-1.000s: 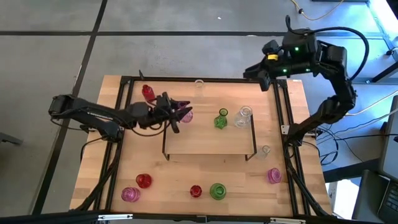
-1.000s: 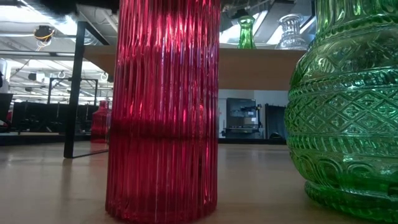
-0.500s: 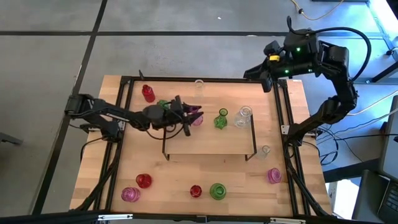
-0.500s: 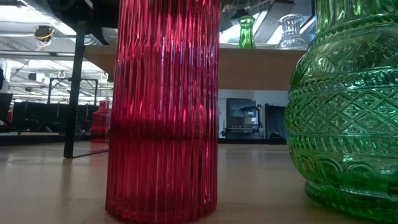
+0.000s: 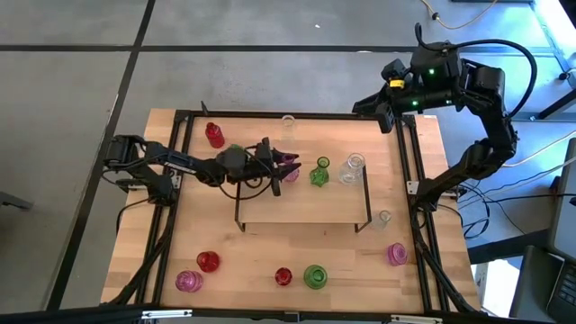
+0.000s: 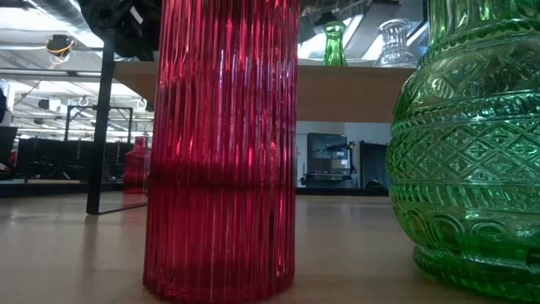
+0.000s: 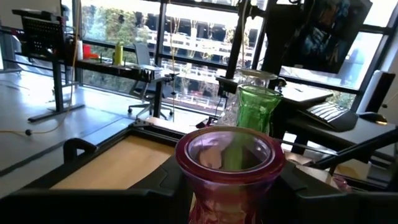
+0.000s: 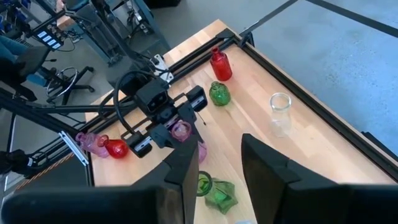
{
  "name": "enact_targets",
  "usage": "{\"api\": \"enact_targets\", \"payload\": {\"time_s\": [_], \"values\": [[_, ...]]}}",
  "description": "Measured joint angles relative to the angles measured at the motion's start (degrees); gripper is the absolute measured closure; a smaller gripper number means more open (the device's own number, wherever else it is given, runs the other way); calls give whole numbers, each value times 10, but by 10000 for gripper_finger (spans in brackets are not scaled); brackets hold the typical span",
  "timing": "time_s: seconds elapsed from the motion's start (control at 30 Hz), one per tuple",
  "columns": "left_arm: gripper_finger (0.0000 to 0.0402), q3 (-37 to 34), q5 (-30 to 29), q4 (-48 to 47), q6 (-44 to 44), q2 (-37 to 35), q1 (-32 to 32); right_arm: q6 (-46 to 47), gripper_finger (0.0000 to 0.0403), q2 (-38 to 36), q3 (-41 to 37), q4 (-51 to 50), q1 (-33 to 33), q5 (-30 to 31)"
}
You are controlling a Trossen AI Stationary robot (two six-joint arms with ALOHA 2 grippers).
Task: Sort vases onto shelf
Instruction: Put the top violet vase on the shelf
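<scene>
We see the shelf (image 5: pixel 301 211) standing mid-surface, with two vases (image 5: pixel 320 173) side by side at its back edge and the left gripper (image 5: pixel 286 165) holding a third vase (image 5: pixel 290 171) just to their left. Behind the shelf's left end stand two more vases (image 5: pixel 214 134). A row of vases (image 5: pixel 314 275) lines the front of the surface (image 5: pixel 144 243), while the right gripper (image 5: pixel 385 110) hangs over the back right corner.
</scene>
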Motion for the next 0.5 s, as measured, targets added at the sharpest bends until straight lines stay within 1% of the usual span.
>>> {"api": "enact_targets", "payload": {"time_s": [0.27, 0.5], "values": [[282, 0, 9, 0, 8, 0, 9, 0, 292, 0, 0, 0, 0, 1], [280, 1, 30, -2, 8, 0, 18, 0, 292, 0, 0, 0, 0, 2]]}}
